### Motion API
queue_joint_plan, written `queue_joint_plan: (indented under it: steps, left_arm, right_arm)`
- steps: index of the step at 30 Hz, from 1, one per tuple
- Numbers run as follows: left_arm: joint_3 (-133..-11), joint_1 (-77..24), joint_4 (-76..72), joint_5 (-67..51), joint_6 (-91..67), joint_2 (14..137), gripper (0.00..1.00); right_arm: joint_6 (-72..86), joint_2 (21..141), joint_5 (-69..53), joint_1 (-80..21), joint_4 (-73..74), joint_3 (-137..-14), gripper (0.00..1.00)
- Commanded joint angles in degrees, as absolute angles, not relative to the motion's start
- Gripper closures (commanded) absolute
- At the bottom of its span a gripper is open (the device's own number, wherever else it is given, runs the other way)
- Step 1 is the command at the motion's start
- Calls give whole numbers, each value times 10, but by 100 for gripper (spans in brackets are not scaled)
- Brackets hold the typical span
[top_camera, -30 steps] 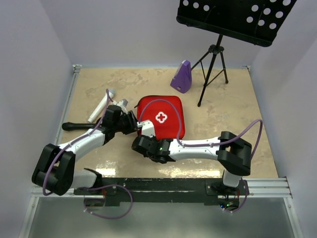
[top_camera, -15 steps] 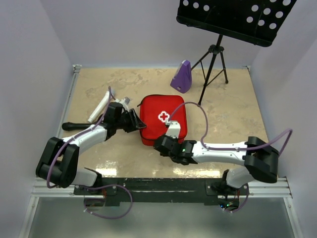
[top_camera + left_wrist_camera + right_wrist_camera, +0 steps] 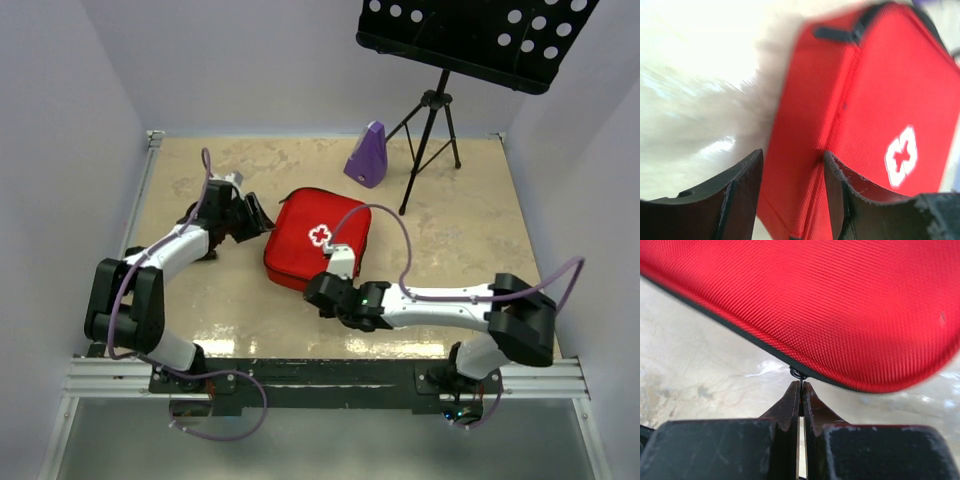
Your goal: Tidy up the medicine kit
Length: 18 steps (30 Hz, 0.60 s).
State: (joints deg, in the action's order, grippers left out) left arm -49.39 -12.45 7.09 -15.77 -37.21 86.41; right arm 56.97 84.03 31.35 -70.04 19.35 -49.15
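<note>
On the desk, centre, medicine kit lies zipped shut, cross up. I've got the left arm reaching forward with the wrist turned right; left claw released, fingers apart at the kit's left edge. Right arm stretched low leftward; right claw clenched, tips at a small loop on the kit's near rim.

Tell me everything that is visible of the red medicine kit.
The medicine kit is a soft, rounded-square case of red woven fabric with a white cross on top, a black zip seam round its edge and a black strap at one side. It lies closed and flat on the table, turned askew. The shut right gripper pinches its small zip pull; the open left gripper stands beside it.
</note>
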Motion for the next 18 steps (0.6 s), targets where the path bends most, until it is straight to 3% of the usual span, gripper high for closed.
queue_joint_plan:
  steps: [1, 6, 10, 14, 18]
  left_arm:
    - [-528, -95, 126, -57, -337, 842, 39]
    - [-504, -95, 167, -32, -341, 738, 30]
    - [-468, -98, 183, -98, -363, 657, 29]
    - [-386, -143, 92, -172, -444, 616, 26]
    - [-364, -178, 24, -226, -473, 691, 27]
  right_arm:
    - [481, 923, 321, -719, 207, -583, 100]
    - [393, 1027, 311, -721, 182, -715, 100]
    - [374, 1085, 301, -721, 192, -789, 100]
    - [395, 1074, 298, -721, 184, -768, 100]
    - [421, 1037, 293, -721, 175, -708, 100]
